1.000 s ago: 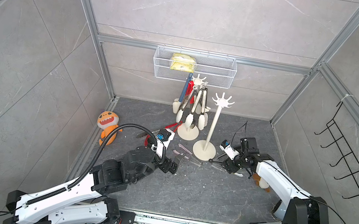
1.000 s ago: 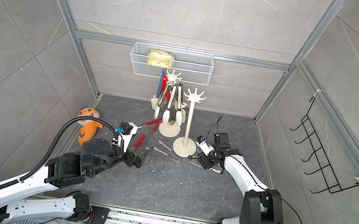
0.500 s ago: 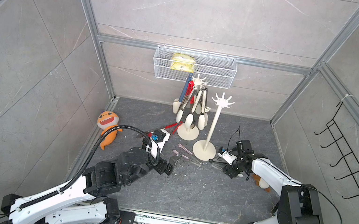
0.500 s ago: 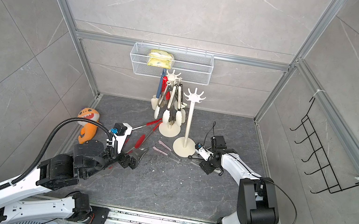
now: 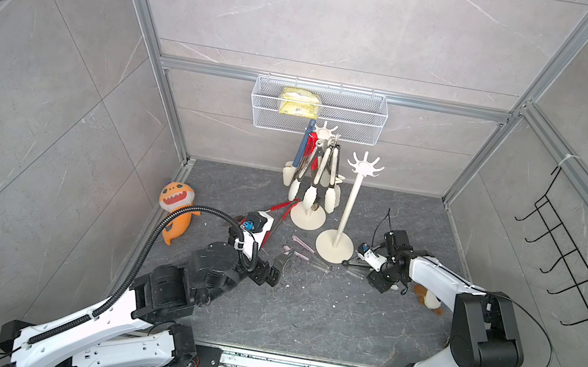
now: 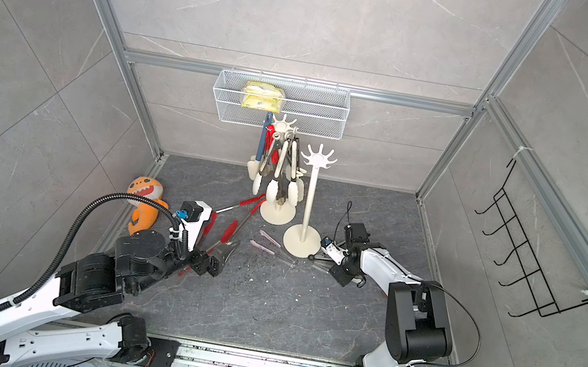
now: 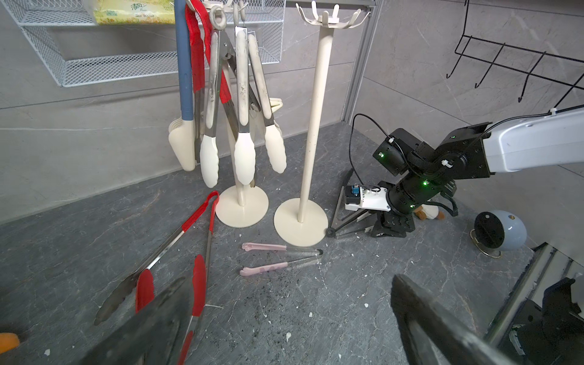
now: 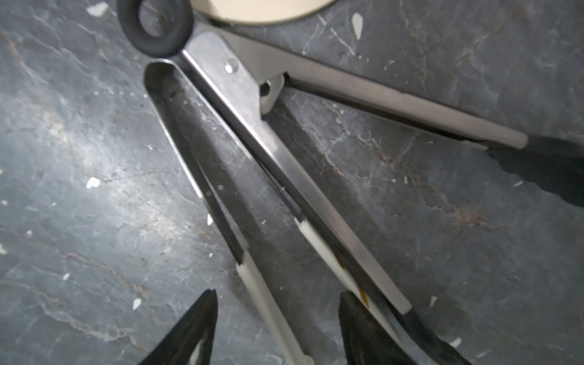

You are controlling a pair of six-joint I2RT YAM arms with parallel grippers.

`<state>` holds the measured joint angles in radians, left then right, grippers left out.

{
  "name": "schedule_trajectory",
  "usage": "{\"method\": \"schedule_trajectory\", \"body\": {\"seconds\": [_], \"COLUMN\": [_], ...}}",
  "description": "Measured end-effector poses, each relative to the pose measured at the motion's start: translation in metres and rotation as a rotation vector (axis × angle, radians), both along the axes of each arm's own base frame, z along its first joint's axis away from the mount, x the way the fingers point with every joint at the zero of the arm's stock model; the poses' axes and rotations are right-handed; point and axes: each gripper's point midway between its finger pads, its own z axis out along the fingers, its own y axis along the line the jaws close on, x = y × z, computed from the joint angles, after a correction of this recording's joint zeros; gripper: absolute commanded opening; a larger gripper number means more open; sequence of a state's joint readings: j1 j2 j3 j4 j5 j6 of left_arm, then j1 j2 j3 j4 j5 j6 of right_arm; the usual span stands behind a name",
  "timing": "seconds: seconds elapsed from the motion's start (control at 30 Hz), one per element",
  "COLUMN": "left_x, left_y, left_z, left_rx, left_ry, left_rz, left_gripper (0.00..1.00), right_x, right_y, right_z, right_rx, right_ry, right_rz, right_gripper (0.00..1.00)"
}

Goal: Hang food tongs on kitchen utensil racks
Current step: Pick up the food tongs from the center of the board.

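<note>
Tabletop (image 5: 322, 318) in both top views, with loaded rack (image 5: 307, 219) upright toward the back wall, hung with white, red and blue utensils, and bare rack (image 5: 349, 206) upright just in front of it, prongs free. Red tongs (image 6: 230, 231) flat beside the loaded rack's base. Pink tongs (image 5: 301, 243) flat near the bare rack's base. Left tool (image 5: 280, 267) high over the tabletop by the red tongs, spread wide, holding nothing. Right tool (image 5: 375, 281) down at the tabletop just beside the bare rack's base, over black tongs (image 5: 345, 263). Basket (image 5: 318, 116) on the back wall. From the left wrist: left tool (image 7: 290, 316) with fingers (image 7: 151, 325) far apart, only tabletop between them, red tongs (image 7: 197, 240) beside one finger, pink tongs (image 7: 279, 259) farther off, before the bare rack (image 7: 311, 132). From the right wrist: right tool (image 8: 275, 328) parted, astride one arm of white tongs (image 8: 192, 151), a gap on each side, no grip seen. Black tongs (image 8: 240, 82) overlapping the other white arm, ring end just beside the bare rack's base.
</note>
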<state>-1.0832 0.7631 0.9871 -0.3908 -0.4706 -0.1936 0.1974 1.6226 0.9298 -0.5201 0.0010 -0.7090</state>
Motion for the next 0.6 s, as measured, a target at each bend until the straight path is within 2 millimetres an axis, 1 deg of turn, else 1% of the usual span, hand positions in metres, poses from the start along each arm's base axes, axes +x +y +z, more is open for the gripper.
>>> {"method": "schedule_trajectory", "body": {"seconds": [0.27,0.5,0.6], "left_x": [0.000,0.000,0.000], "left_y": [0.001,0.005,0.005], "left_z": [0.000,0.001,0.002], "left_rx": [-0.001,-0.005,-0.009], "left_ry": [-0.001,-0.003,-0.003], "left_rz": [0.003,0.017,0.018], "left_gripper": [1.00,1.00,1.00], "right_x": [-0.002,0.001,0.001], "right_y": [-0.001,-0.001,0.001], "right_z": [-0.008,-0.011,-0.011], "right_rx": [-0.005,0.001,0.012], "right_ry": [0.023,0.024,0.021], "right_rz": [-0.001,-0.003,-0.001], "right_gripper": [0.50,0.39,0.35]}}
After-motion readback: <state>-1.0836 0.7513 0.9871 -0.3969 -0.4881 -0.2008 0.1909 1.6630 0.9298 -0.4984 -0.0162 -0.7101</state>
